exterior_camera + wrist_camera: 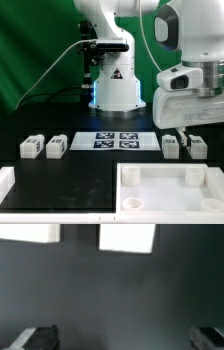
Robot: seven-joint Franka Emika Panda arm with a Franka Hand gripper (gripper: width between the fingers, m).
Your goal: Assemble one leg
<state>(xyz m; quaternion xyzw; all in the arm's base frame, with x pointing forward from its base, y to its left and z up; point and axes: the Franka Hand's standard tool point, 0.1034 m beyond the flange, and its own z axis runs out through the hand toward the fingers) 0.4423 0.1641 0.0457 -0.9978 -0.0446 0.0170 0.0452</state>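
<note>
Four small white legs with tags stand on the black table in the exterior view. Two are at the left [30, 148] [55, 148] and two at the right [171, 146] [197, 146]. My gripper [183, 128] hovers just above and behind the right pair and touches neither. In the wrist view the gripper [122, 339] is open and empty, with its fingers [36, 337] wide apart over bare dark table. Two white blocky shapes [127, 238] [28, 232] lie beyond the fingers, cut off by the frame edge. I cannot tell whether they are legs.
The marker board [118, 140] lies flat at the table's middle. A large white square panel [168, 196] with corner holes lies at the front right. Another white piece [5, 185] shows at the front left edge. The robot base [117, 90] stands behind.
</note>
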